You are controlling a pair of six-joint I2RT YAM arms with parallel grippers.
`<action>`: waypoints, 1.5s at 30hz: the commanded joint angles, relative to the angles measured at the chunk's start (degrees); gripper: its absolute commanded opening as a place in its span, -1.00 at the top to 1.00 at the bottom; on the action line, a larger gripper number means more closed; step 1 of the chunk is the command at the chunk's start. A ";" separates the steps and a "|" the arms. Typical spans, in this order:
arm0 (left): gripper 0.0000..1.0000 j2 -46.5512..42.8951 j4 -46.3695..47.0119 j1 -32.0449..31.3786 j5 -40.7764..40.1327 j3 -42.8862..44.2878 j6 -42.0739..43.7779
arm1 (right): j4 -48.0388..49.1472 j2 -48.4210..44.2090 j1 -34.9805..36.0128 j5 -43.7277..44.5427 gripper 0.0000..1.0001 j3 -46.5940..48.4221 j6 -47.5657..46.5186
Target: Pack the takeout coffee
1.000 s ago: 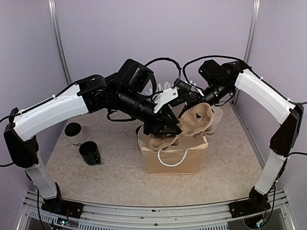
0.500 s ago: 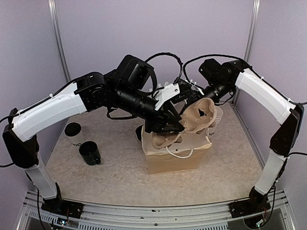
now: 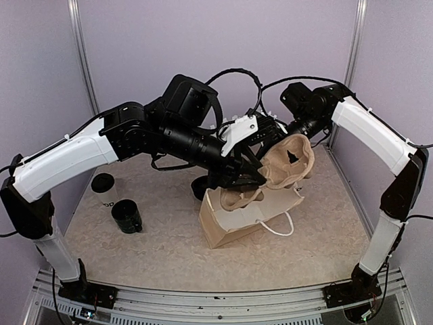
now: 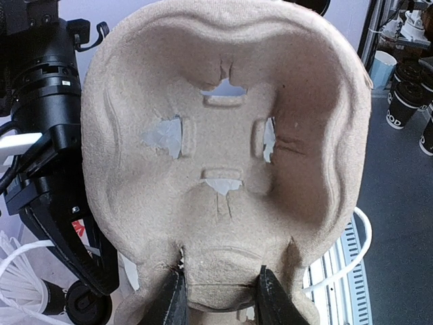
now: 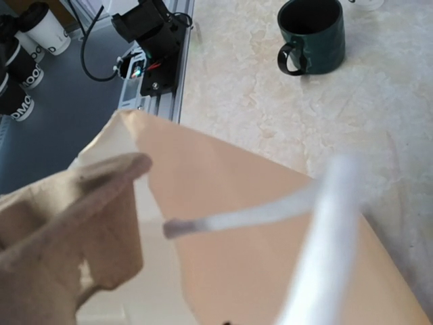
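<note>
The left gripper (image 3: 254, 177) pinches the narrow middle of a moulded-pulp cup carrier (image 3: 287, 162) at the centre of the tabletop (image 3: 155, 250), holding it on edge above the open mouth of a brown paper bag (image 3: 233, 227). In the left wrist view, the two fingers (image 4: 172, 298) clamp the carrier's middle bridge, with the tray's hollow face and its four torn slots turned to the lens.

The bag stands tilted, its far right corner raised, and one white cord handle (image 3: 279, 227) hangs loose down its front.

The right gripper (image 3: 270, 132) reaches in from behind the carrier with its jaws pressed together. Its fingertips are hidden, so what they touch cannot be told. The right wrist view shows a blurred white cord close to the camera, crossing the bag's side.

The takeout coffee (image 3: 103, 184), a white cup under a black lid, stands at the left of the tabletop, well apart from the bag. Just in front of it sits a dark green mug (image 3: 126, 217).
</note>
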 commanded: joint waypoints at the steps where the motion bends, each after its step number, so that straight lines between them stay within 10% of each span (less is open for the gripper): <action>1: 0.39 -1.08 1.44 -0.09 -0.91 0.84 1.08 | 0.05 0.79 0.51 -1.02 1.00 2.00 0.48; 45: 0.41 3.41 -1.68 1.98 -9.51 -6.41 -2.10 | 0.87 1.83 0.19 -0.36 1.00 2.73 1.91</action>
